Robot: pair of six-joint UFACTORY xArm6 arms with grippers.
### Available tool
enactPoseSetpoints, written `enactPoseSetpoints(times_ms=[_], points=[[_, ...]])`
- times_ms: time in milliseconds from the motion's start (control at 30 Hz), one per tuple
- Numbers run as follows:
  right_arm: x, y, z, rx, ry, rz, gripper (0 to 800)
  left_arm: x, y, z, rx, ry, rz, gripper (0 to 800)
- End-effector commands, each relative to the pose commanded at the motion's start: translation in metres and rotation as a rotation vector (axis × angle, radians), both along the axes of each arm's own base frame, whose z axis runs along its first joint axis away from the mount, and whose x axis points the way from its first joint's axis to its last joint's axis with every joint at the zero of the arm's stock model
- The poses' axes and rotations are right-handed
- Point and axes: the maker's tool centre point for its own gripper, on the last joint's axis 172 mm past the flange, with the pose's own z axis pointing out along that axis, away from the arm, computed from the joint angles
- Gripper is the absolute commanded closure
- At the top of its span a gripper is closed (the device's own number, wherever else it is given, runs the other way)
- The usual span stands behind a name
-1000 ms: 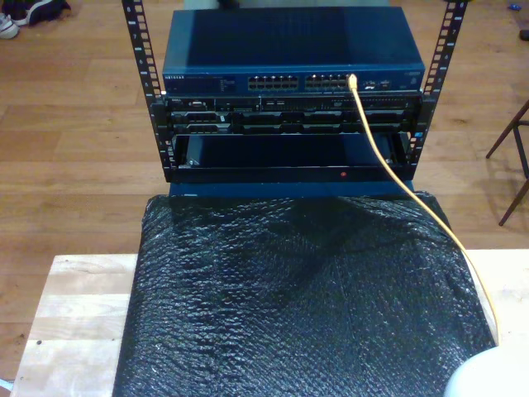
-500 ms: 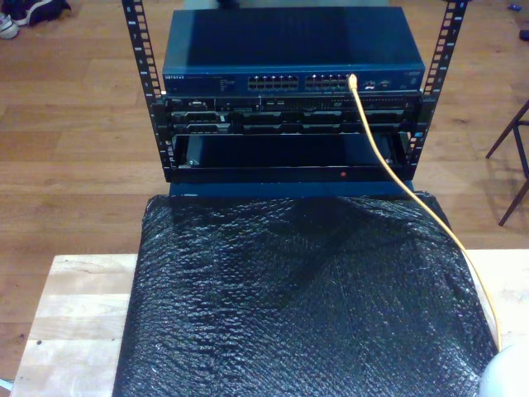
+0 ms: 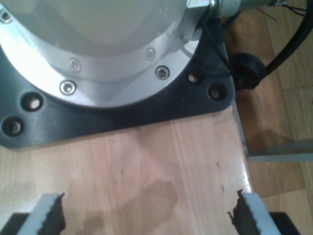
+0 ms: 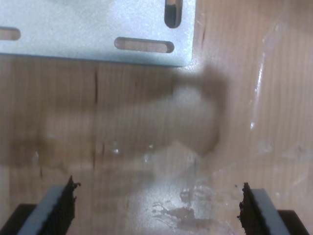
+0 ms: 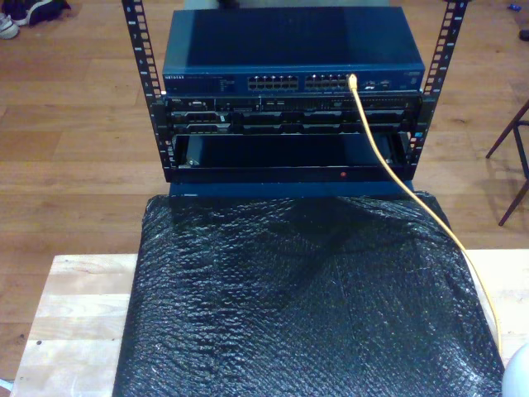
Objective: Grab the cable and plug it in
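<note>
The yellow-orange cable (image 5: 388, 165) runs from a port on the blue switch (image 5: 289, 50), where its tip (image 5: 353, 80) sits, down over the black sheet toward the exterior view's lower right. My first gripper (image 3: 149, 215) is open above bare wood, with nothing between its fingers (image 3: 49, 218). My second gripper (image 4: 157, 208) is also open and empty over wood, its fingers (image 4: 61, 205) wide apart.
The switch sits in a black rack (image 5: 289, 132) over dark equipment. A black bubble-wrap sheet (image 5: 306, 298) covers the wooden table (image 5: 74, 314). A white arm part (image 5: 521, 372) shows at the exterior view's lower right corner. An arm base (image 3: 107, 54) and a slotted metal bracket (image 4: 98, 24) lie close to the grippers.
The white arm part at the exterior view's lower right has slid further right, almost out of the picture. The cable and the rack have not moved.
</note>
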Motion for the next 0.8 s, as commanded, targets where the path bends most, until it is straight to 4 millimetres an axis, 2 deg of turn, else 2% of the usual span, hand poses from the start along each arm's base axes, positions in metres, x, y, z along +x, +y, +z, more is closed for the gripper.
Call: enactPoseSetpoints(times_ms=[800], points=[[-0.0008,-0.0037,-0.0015,-0.023,0.003,-0.003,0,0.0000,0.0000,0.0000,0.000,0.000,0.000,0]])
